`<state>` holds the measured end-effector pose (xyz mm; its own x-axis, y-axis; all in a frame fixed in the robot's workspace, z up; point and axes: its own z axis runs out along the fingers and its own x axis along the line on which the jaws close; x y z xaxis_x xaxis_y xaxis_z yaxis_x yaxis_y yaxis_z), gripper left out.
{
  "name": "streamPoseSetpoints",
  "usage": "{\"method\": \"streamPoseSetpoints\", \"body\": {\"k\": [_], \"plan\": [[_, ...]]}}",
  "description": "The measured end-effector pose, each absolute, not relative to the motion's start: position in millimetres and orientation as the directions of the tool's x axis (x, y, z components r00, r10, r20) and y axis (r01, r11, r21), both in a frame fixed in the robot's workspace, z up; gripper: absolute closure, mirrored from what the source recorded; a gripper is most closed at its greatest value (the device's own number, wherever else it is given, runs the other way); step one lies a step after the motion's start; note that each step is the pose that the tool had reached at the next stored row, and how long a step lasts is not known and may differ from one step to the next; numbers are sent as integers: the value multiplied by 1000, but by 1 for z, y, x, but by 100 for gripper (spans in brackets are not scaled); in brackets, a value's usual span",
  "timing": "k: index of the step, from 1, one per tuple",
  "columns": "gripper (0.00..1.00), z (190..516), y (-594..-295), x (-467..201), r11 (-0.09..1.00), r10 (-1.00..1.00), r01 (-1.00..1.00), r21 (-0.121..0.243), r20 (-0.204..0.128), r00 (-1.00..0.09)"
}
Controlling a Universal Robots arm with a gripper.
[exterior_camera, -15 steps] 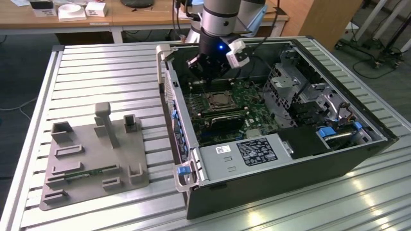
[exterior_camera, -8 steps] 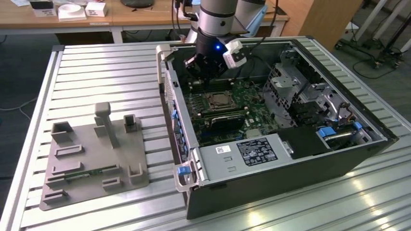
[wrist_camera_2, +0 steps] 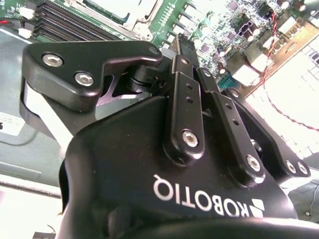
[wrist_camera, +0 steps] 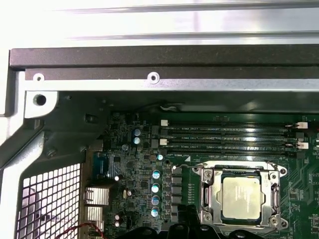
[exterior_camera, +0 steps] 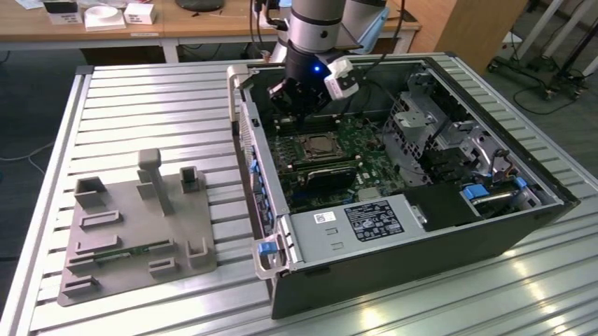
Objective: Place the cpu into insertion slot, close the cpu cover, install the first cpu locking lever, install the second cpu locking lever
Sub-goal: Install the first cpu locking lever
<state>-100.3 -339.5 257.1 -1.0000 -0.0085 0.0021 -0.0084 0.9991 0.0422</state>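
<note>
The cpu point(wrist_camera: 240, 198), a silvery square chip, lies in the insertion slot point(wrist_camera: 207, 201) on the green board. The cpu cover point(wrist_camera: 271, 196), a thin metal frame, lies flat around the chip. A thin lever rod point(wrist_camera: 234, 164) runs along the socket's edge beside the memory slots. In the exterior view the insertion slot point(exterior_camera: 323, 147) sits mid-board inside the open case, and my gripper point(exterior_camera: 293, 112) hangs just above the board behind it, fingers together and holding nothing. Its dark fingertips point(wrist_camera: 185, 220) reach in next to the socket's corner. The second wrist view looks along the gripper point(wrist_camera_2: 180, 47) at the socket point(wrist_camera_2: 124, 12).
The open computer case point(exterior_camera: 523, 210) lies on a slatted metal table point(exterior_camera: 140, 105). Long black memory slots point(wrist_camera: 229, 135) run beside the socket, and the case wall point(wrist_camera: 149, 56) stands beyond them. A drive cage point(exterior_camera: 439, 133) and power supply point(exterior_camera: 369, 222) fill the case's other parts. A grey fixture plate point(exterior_camera: 131, 231) sits at the exterior view's left.
</note>
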Motion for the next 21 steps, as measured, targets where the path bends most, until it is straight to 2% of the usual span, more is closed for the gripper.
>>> {"method": "streamPoseSetpoints", "body": {"k": [21], "plan": [[90,257,-327,-116,999,-9,-9,42,2,-1000]]}}
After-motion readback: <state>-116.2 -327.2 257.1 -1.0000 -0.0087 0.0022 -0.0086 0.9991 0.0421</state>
